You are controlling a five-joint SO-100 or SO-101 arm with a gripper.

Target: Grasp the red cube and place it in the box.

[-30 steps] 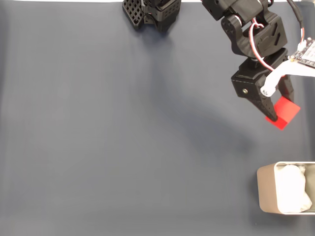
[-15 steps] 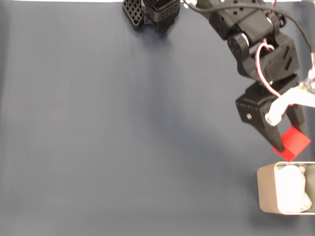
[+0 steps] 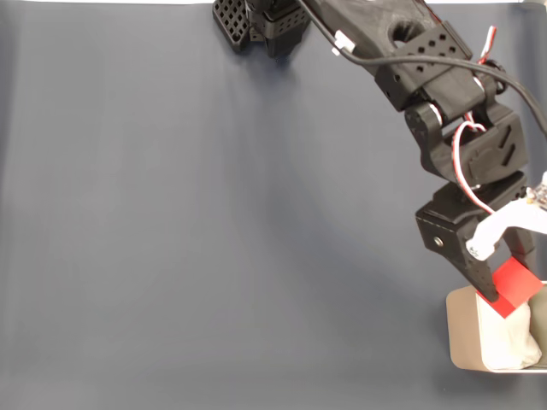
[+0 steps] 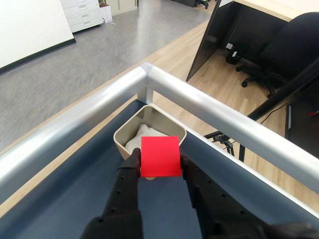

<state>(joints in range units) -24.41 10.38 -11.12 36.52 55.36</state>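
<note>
My gripper is shut on the red cube and holds it in the air over the near edge of the box at the lower right of the fixed view. In the wrist view the red cube sits clamped between the two black fingers of the gripper, with the beige box and its white padding just beyond it.
The dark blue mat spreads wide to the left of the arm. The arm's black base stands at the top. A silver metal rail runs around the table's corner behind the box, with floor and an office chair beyond.
The arm has stretched downward in the fixed view, carrying the red cube from the mat's right side to above the box's edge. The grip has stayed shut.
</note>
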